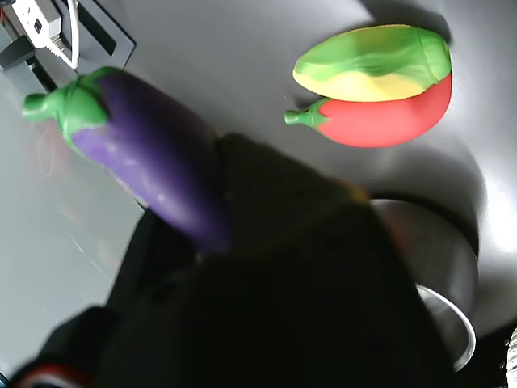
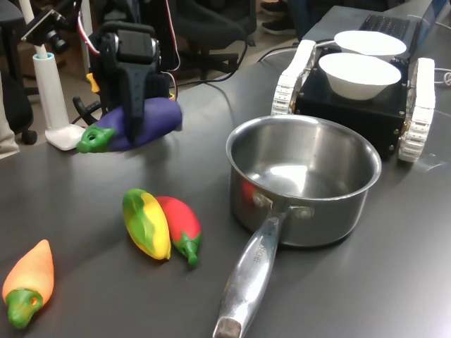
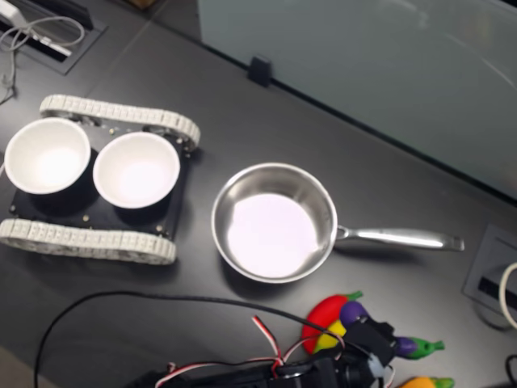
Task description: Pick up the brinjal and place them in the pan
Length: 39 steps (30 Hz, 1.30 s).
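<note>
The gripper (image 2: 134,116) is clamping the brinjal (image 2: 137,124) across its purple middle, its dark fingers (image 2: 132,105) closed around the body, and is holding the toy in the air above the dark table (image 2: 84,190), with the green stem cap pointing toward the first exterior view's left. In the wrist view the brinjal (image 1: 153,158) is jutting out from under the blurred black jaw, stem end clear of it, so the grasp is sitting well down the fruit and not at the tip. The lifting step therefore looks done, and the carry is the step in hand. Just near of the held toy in the first exterior view, a yellow-green toy vegetable (image 2: 146,223) and a red toy vegetable (image 2: 180,225) are lying touching side by side, with an orange toy vegetable (image 2: 28,282) farther toward the first exterior view's left. The pan (image 2: 303,179) is standing empty well to the first exterior view's right of the gripper, its long handle (image 2: 250,274) reaching toward the near edge; in the second exterior view the pan (image 3: 275,222) is lying beyond the arm. Farther off, two white bowls (image 2: 359,74) are resting on a tracked black vehicle (image 2: 352,113). The next move is calling for a swing across to the pan, keeping the dangling ends above its rim, then opening over the middle of the bowl.
</note>
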Motion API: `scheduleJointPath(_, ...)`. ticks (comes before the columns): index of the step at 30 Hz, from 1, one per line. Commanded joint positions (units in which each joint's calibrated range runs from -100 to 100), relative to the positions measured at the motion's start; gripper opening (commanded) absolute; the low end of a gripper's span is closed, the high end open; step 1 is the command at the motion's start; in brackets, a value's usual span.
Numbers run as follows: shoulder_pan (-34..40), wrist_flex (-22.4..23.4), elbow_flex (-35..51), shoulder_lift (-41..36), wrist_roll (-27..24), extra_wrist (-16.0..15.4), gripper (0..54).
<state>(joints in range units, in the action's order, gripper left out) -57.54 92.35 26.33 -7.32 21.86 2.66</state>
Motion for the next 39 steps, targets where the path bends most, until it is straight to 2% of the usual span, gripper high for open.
scheduleJointPath(1, 2.72, -3.01, 0.79, -6.81, -0.93, -0.90, 0.2)
scheduleJointPath(17, 8.57, -3.44, -2.75, -12.79, -3.61, -0.90, 0.2)
scheduleJointPath(27, 13.50, -5.23, -2.03, -14.48, -5.32, -0.65, 0.1)
scheduleJointPath(32, 17.40, -6.51, -2.21, -14.90, -6.40, -0.23, 0.1)
scheduleJointPath(39, 26.23, -9.49, -4.75, -16.51, -8.40, 2.55, 0.1)
